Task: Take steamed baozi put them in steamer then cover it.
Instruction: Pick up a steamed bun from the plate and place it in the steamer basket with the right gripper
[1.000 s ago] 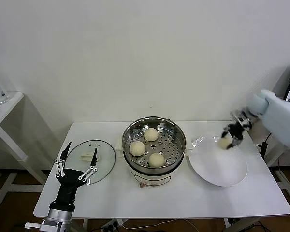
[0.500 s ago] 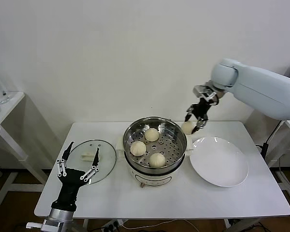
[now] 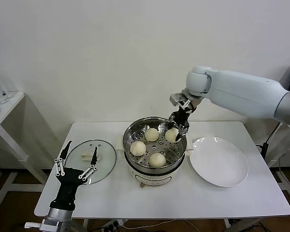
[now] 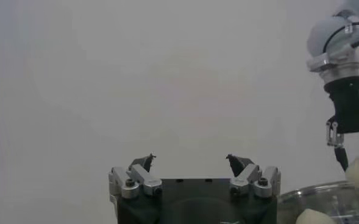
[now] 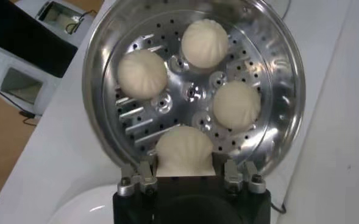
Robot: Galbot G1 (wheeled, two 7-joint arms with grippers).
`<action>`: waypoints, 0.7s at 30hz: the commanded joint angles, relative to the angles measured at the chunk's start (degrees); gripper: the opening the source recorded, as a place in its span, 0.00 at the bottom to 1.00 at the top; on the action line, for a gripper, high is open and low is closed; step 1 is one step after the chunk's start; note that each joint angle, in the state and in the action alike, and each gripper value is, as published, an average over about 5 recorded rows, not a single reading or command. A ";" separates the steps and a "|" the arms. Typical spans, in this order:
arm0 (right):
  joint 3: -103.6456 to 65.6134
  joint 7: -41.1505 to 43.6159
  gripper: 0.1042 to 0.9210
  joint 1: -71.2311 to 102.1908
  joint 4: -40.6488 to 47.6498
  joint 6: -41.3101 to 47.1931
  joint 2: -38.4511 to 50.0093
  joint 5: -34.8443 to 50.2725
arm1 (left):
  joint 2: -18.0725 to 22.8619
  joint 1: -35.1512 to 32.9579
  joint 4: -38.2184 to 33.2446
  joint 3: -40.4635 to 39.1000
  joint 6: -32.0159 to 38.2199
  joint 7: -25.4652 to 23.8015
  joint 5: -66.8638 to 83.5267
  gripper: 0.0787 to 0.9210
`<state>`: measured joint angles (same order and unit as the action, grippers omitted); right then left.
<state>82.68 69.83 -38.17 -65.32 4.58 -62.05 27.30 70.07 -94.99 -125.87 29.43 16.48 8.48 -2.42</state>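
Observation:
The steamer (image 3: pixel 155 126) is a shiny steel pot with a perforated tray on a white base at the table's middle. Three baozi lie on its tray: one at the back (image 3: pixel 151 134), one on the left (image 3: pixel 137 148), one at the front (image 3: pixel 157 160). My right gripper (image 3: pixel 176 129) is shut on a fourth baozi (image 3: pixel 172 135) and holds it over the tray's right side; the right wrist view shows this baozi (image 5: pixel 184 150) between the fingers above the steamer (image 5: pixel 277 67). The cover (image 3: pixel 90 154), a glass lid, lies flat left of the pot. My left gripper (image 3: pixel 77 163) is open, upright, near the lid's front.
An empty white plate (image 3: pixel 218 161) lies right of the steamer. A second white table (image 3: pixel 2 108) stands at the far left. The table's front strip is bare.
My right gripper has carried the baozi from over the plate, leftward across the pot's right rim, to above the tray's right side. The left arm has stayed still.

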 commanded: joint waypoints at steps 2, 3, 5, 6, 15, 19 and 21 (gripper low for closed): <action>1.26 -1.38 0.64 3.26 1.05 0.95 -3.21 -1.13 | 0.17 0.09 0.26 -0.09 0.07 0.02 0.01 0.88; 1.25 -1.38 0.64 3.55 1.27 0.93 -3.34 -1.55 | 0.18 0.07 0.24 -0.04 0.10 0.02 0.01 0.88; 1.26 -1.34 0.64 4.08 1.76 0.89 -3.56 -2.27 | 0.17 0.01 0.19 0.12 0.15 0.03 0.02 0.88; 1.24 -1.34 0.64 4.30 1.99 0.85 -3.65 -2.60 | 0.16 -0.01 0.17 0.22 0.18 0.03 0.02 0.88; 0.96 -1.75 0.65 5.45 3.10 0.62 -4.24 -4.19 | 0.15 0.02 0.17 0.57 0.21 0.04 0.02 0.88; 0.73 -2.06 0.70 5.42 3.10 0.48 -4.00 -4.56 | 0.14 0.04 0.15 0.80 0.16 0.08 0.00 0.88; 0.47 -2.15 0.73 5.29 2.74 0.45 -3.58 -4.63 | 0.15 0.03 0.12 0.94 0.10 0.10 -0.06 0.88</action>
<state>83.27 68.22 -33.52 -62.61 5.02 -65.60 23.59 70.23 -94.97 -125.71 30.10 16.69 8.54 -2.42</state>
